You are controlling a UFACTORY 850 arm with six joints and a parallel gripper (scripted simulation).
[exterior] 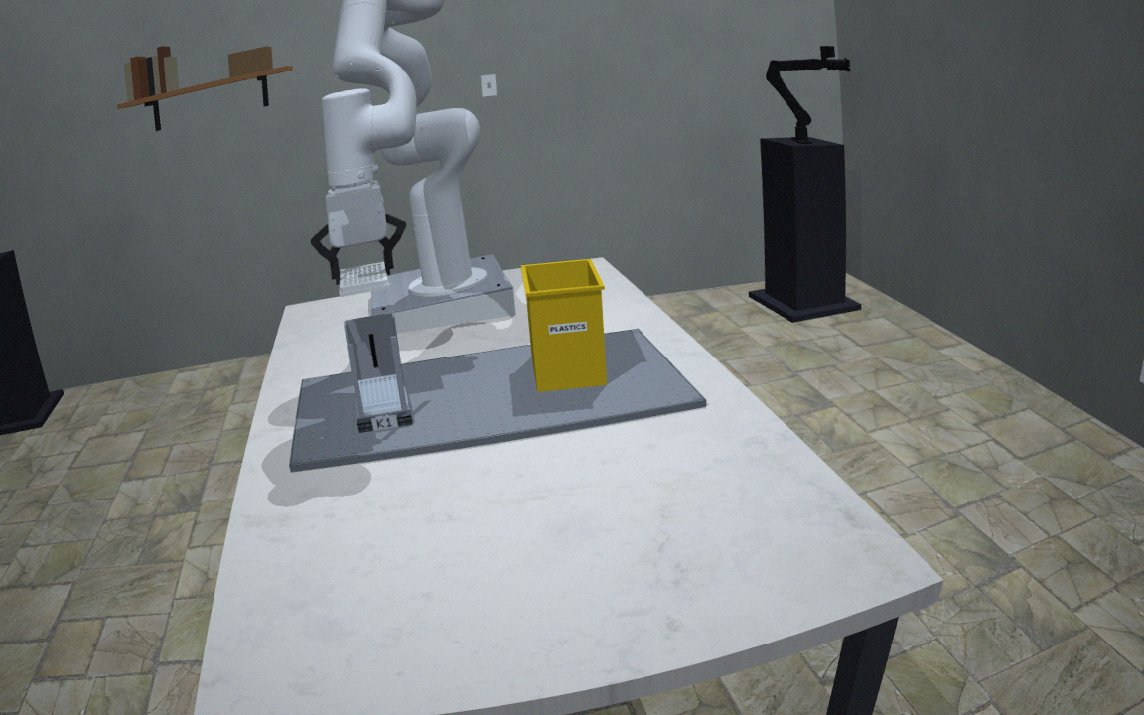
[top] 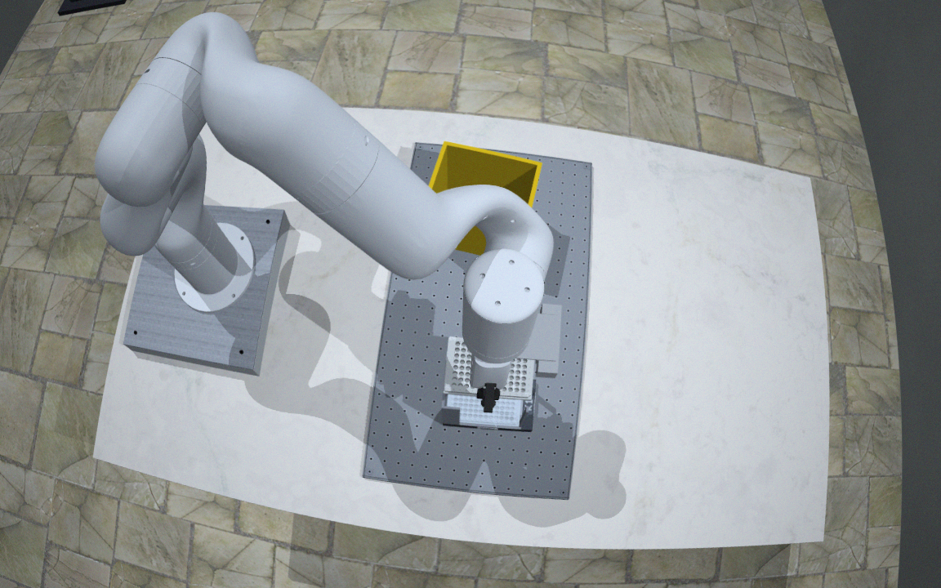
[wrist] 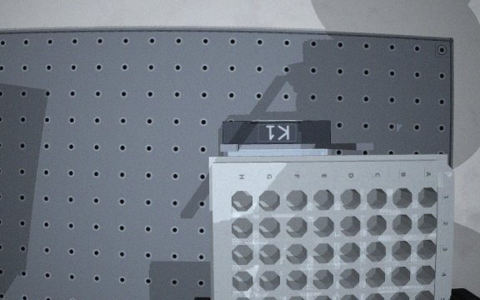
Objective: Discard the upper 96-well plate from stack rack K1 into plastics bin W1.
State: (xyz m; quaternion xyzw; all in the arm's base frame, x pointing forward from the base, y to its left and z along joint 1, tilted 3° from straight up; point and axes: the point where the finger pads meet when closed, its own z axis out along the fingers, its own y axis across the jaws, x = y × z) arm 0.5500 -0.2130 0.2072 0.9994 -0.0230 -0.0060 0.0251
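Upper white 96-well plate (exterior: 359, 276) hangs clamped in the black gripper (exterior: 357, 263), lifted above grey rack K1 (exterior: 370, 347), where the lower plate (exterior: 378, 391) remains. Carry step: next, likely sideways travel over the yellow plastics bin W1 (exterior: 565, 342), then lowering inside.

White marble table (exterior: 558, 551) — perforated grey baseplate (exterior: 630, 391), arm's grey pedestal (top: 159, 328).
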